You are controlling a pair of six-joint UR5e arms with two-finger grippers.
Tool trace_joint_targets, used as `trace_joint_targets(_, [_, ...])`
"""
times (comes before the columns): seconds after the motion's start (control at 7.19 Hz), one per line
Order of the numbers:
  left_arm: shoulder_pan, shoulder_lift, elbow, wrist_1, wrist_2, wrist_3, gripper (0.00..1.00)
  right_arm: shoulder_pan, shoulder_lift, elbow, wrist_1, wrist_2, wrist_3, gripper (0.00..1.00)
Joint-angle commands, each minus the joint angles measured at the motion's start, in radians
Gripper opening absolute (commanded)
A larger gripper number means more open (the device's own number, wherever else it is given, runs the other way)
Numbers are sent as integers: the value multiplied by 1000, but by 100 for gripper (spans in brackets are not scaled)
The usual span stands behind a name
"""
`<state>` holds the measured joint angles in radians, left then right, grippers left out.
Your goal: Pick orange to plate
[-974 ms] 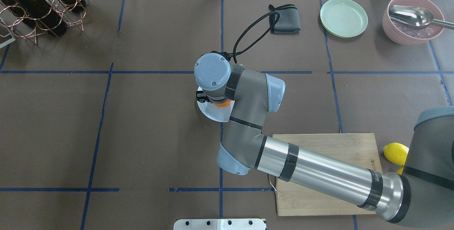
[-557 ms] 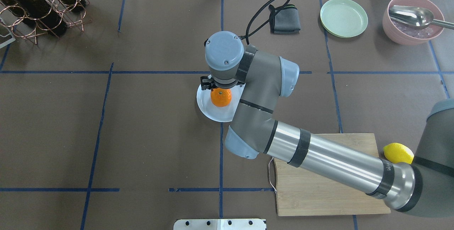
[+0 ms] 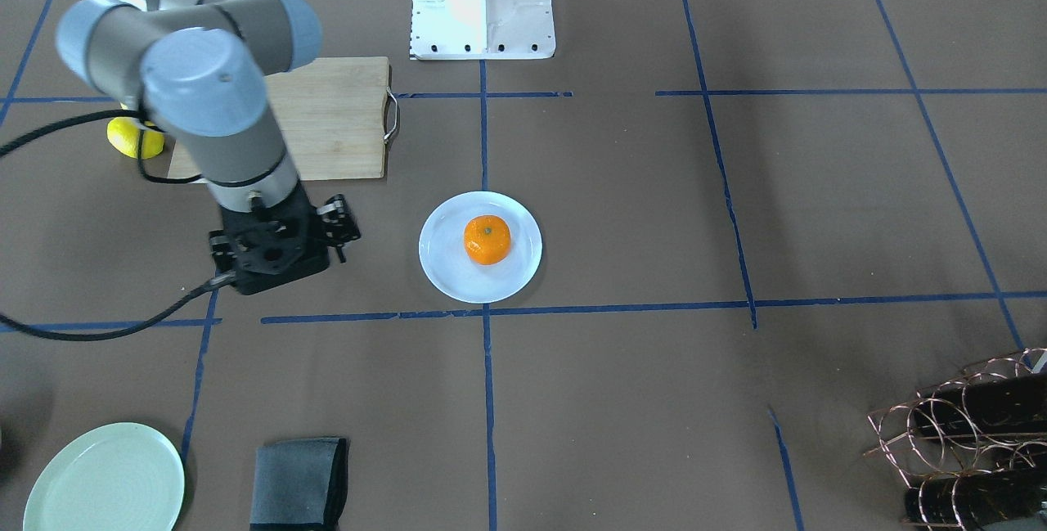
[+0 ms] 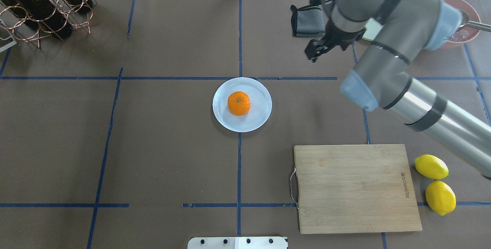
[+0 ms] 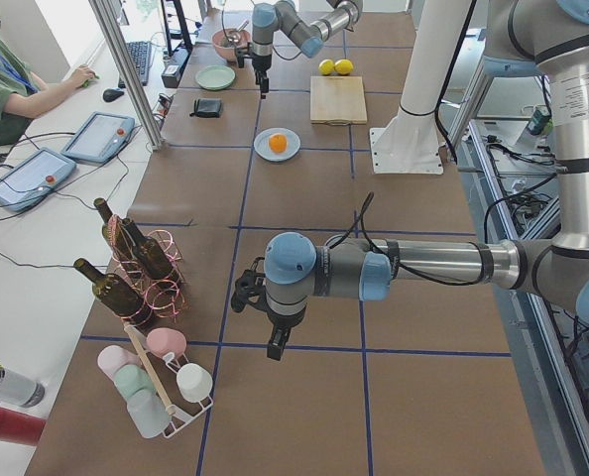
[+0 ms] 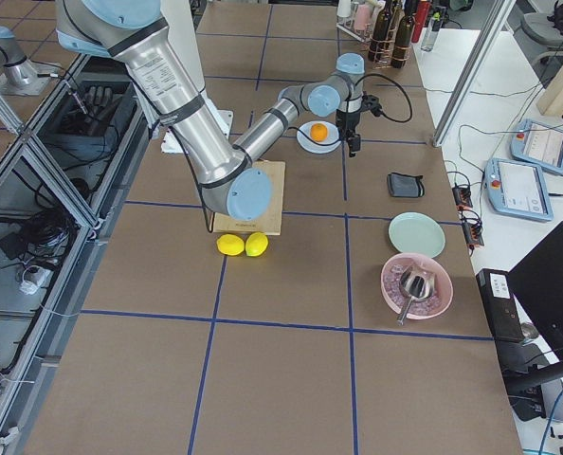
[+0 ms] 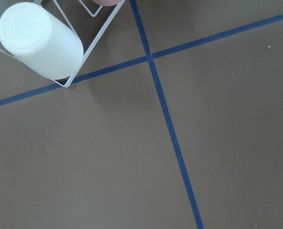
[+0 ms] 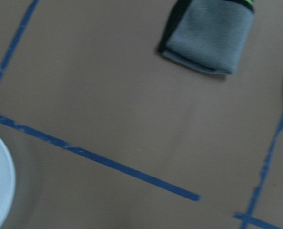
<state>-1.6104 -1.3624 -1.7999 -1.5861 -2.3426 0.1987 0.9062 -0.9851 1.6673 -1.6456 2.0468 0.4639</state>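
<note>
The orange (image 4: 238, 103) sits on the pale bluish-white plate (image 4: 261, 105) at the table's centre, stem dimple up, also clear in the front view as orange (image 3: 487, 239) on plate (image 3: 442, 261). My right gripper (image 4: 311, 52) hangs well off to the plate's far right, near the grey cloth, open and holding nothing; the front view shows the right gripper (image 3: 342, 228) beside the plate, apart from it. My left gripper (image 5: 275, 345) shows only in the left side view, far from the plate; I cannot tell whether it is open or shut.
A grey folded cloth (image 4: 305, 22) lies by the right gripper. A pale green plate (image 3: 105, 478) and a pink bowl with a spoon (image 6: 414, 282) stand at the far right. The cutting board (image 4: 355, 187) and two lemons (image 4: 431, 167) are near right; the wine rack (image 4: 42, 3) is far left.
The right gripper came off the orange, which stays on the plate. The arm swung away to the far right, toward the grey cloth.
</note>
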Motion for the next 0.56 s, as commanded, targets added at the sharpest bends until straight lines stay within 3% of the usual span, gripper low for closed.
trace_joint_targets(0.0, [0, 0, -3, 32, -42, -65, 100, 208, -163, 83, -60, 114, -334, 100])
trace_joint_targets(0.14, [1, -1, 2, 28, -50, -56, 100, 311, -235, 97, -92, 134, -484, 100])
trace_joint_targets(0.42, [1, -1, -4, 28, -60, -56, 100, 475, -398, 97, -91, 148, -530, 100])
